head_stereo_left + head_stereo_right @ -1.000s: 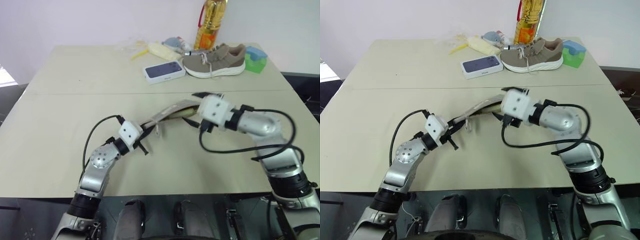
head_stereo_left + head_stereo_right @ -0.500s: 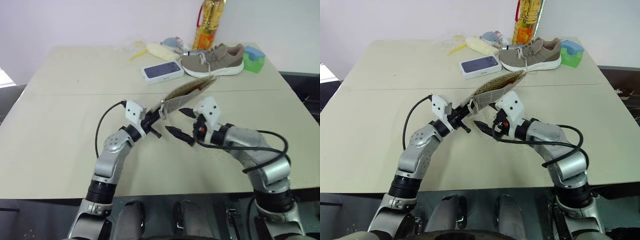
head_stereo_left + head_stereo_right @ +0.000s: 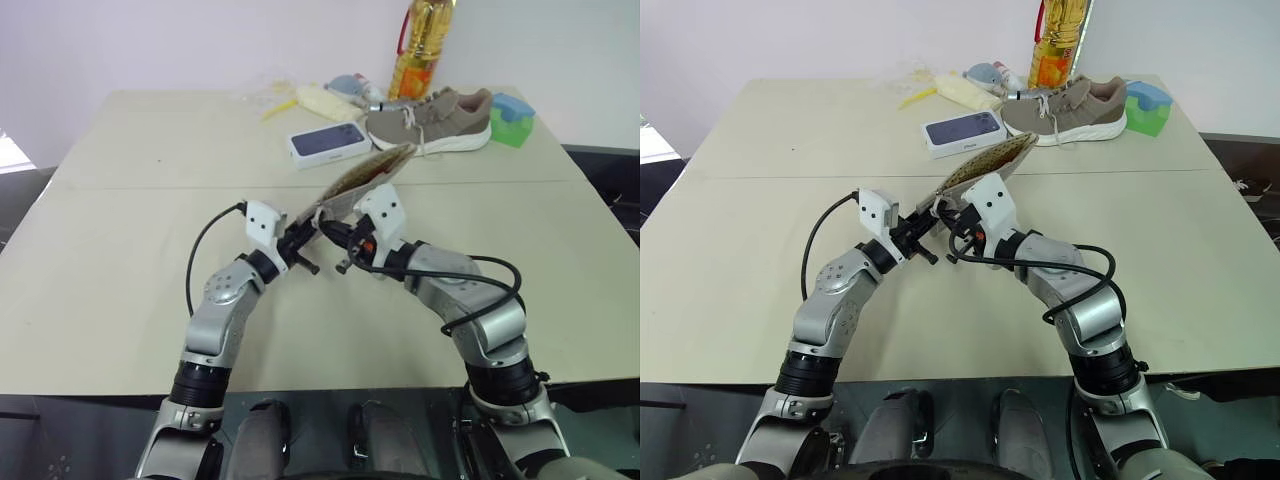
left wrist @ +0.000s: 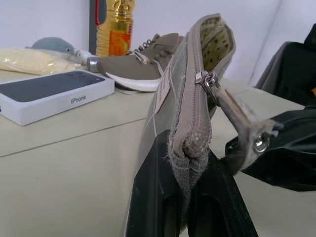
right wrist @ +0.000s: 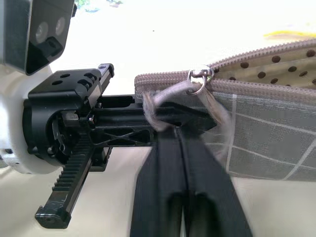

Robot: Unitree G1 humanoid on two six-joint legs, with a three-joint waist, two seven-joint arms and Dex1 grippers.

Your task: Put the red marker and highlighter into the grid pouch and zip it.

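The grid pouch (image 3: 366, 177) is held up off the table, tilted, with its far end highest. Its zipper is open there and shows a dotted lining (image 4: 216, 42). My left gripper (image 4: 185, 155) is shut on the pouch's near end. My right gripper (image 5: 177, 123) meets it from the right and is shut beside the zipper pull, whose ring (image 5: 200, 75) sits at the slider close to the left fingers. From the head view the two grippers (image 3: 922, 235) (image 3: 956, 226) sit almost tip to tip. The red marker and the highlighter are out of view.
At the back of the table (image 3: 120, 230) stand a white phone box (image 3: 328, 143), a brown shoe (image 3: 430, 120), an oil bottle (image 3: 418, 50), a green and blue block (image 3: 511, 118) and a yellow packet (image 3: 316, 99).
The pouch's free end has swung upward. My right gripper was open earlier; it has moved left to the pouch's near end and shut beside the zipper pull.
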